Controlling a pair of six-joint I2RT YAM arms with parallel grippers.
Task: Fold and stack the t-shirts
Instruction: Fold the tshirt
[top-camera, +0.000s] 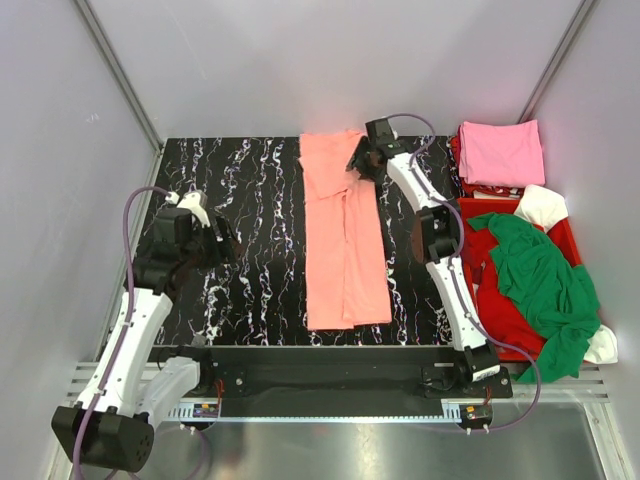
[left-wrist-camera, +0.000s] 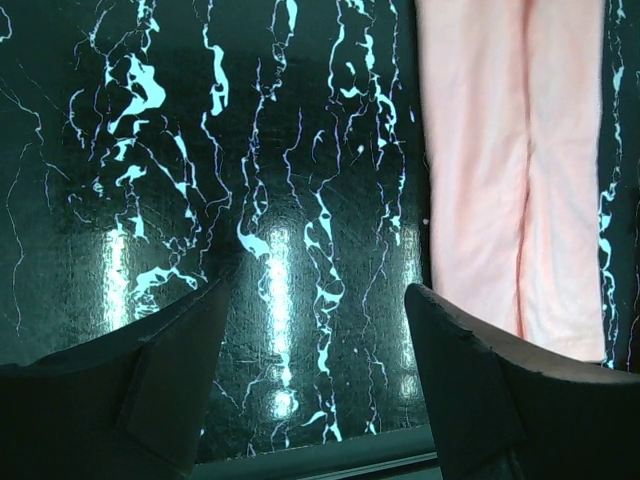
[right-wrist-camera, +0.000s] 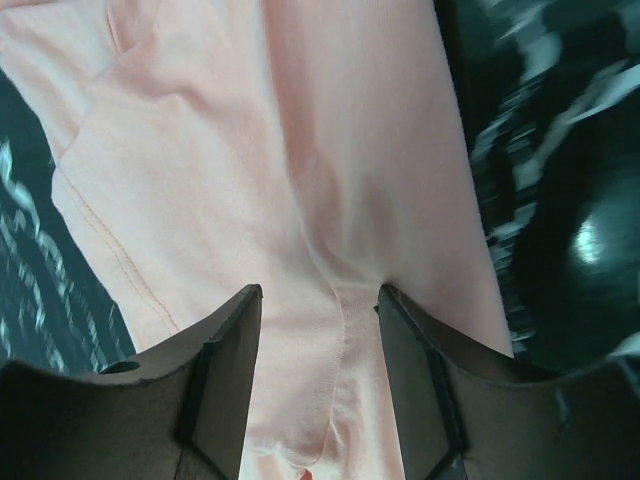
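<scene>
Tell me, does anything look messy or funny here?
Yes. The green shirt, red shirt and white shirt lie crumpled in a heap over the crate on the right, with the green one sprawled on top. The pink shirt behind them is folded neatly.

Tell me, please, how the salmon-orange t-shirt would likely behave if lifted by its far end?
Probably floppy: the salmon-orange t-shirt lies flat in a long folded strip with soft creases, so it would likely droop and unfold. It looks light, being thin cloth. Cloth lies creased under the parted fingers of the right gripper, so it should bunch rather than slip.
</scene>
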